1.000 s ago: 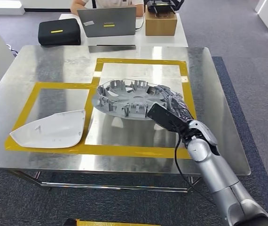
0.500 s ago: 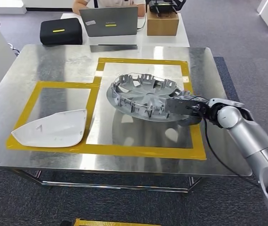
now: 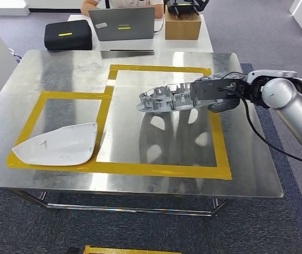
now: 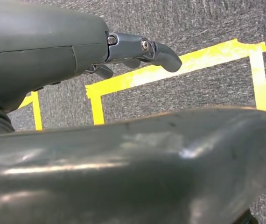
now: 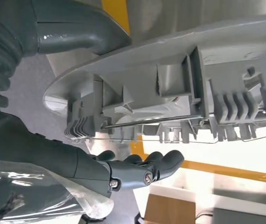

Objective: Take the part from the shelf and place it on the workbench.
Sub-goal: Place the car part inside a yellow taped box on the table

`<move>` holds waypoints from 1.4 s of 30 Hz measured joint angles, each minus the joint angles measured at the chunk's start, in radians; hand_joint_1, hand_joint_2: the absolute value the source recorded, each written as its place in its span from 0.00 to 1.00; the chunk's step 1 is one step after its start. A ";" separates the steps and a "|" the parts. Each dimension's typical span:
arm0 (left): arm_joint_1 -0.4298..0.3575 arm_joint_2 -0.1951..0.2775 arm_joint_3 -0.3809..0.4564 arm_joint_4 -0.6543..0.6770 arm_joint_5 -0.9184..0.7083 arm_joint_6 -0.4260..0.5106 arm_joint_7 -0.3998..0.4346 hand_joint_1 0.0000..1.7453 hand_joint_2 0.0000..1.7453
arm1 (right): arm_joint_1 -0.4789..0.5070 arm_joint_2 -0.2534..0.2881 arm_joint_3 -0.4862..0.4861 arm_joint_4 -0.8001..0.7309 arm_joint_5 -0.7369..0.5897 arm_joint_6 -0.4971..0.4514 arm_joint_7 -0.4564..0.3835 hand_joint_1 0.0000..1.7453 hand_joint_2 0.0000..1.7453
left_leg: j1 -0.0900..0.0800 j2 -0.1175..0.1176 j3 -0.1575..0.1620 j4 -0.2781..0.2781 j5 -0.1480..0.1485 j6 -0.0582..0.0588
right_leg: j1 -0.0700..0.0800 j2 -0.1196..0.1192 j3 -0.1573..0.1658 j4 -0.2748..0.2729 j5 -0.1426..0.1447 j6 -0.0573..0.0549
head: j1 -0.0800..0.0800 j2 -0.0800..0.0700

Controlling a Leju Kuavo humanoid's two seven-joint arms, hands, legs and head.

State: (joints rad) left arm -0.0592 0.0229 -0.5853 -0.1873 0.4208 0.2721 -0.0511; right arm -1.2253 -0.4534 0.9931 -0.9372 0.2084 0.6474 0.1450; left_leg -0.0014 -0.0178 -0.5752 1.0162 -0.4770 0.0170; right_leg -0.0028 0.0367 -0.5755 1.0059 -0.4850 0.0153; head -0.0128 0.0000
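Up over the shiny steel workbench [image 3: 237, 174] now: round grey plastic wheel cover with ribbed clips on its inner side [image 3: 163, 99], carried nearly edge-on above the right-hand square of yellow tape [image 3: 161, 169], its reflection spread on the metal below. Held by one rim only, in the right hand [image 3: 215, 95], thumb on one face and dark fingers [image 5: 149, 170] curled towards the clip side in the wrist view; looks like a grip on the edge, though how firm, impossible to judge. Left hand [image 4: 142, 49] hanging low over grey carpet and floor tape, nothing visible in it, fingers [image 4: 159, 53] extended, but the picture too partial to call it released or clenched. Risks from here: long overhang away from the grip, so likely to twist or slip out at any jerk. If lowered tilted like this, far rim strikes first, then a slap, a skid on slick steel, maybe clear of the taped square. Thin clips and wire ring facing up, easy to snag on a finger at release. White curved plastic shell [image 3: 57, 145] in the left square, well apart, no danger there.
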 joint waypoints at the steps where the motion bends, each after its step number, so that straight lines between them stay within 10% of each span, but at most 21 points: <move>1: 0.000 0.000 0.000 0.000 0.000 0.000 0.000 0.00 0.00 | -0.004 0.000 0.007 -0.001 -0.001 -0.002 0.000 0.00 1.00 | 0.000 0.000 0.000 0.000 0.000 0.000 | 0.000 0.000 0.000 0.000 0.000 0.000 | 0.000 0.000; 7: 0.000 0.000 0.000 0.000 -0.001 -0.003 -0.002 0.00 0.00 | -0.018 -0.004 0.049 -0.011 0.008 -0.054 -0.026 0.00 1.00 | 0.000 0.000 0.000 0.000 0.000 0.000 | 0.000 0.001 0.000 0.000 0.000 0.000 | 0.000 0.000; 16: -0.010 -0.003 0.001 0.000 -0.026 -0.020 0.018 0.00 0.00 | 0.072 0.059 0.070 -0.132 0.305 -0.443 -0.032 0.00 1.00 | 0.001 0.001 0.001 0.000 0.000 0.000 | 0.001 0.001 0.001 0.000 0.000 0.000 | 0.000 0.000; 42: -0.015 -0.002 0.025 0.000 -0.023 -0.031 0.025 0.00 0.00 | 0.124 0.108 -0.011 -0.129 -0.157 -0.147 0.011 0.00 1.00 | 0.001 0.000 0.000 0.000 0.001 0.000 | 0.000 0.000 0.000 0.000 0.001 0.000 | 0.000 0.000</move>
State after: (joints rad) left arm -0.0743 0.0206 -0.5599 -0.1873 0.3975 0.2407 -0.0265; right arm -1.1014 -0.3451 0.9820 -1.0663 0.0515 0.5002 0.1561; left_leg -0.0006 -0.0182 -0.5755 1.0163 -0.4763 0.0169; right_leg -0.0024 0.0366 -0.5752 1.0059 -0.4843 0.0149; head -0.0129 0.0000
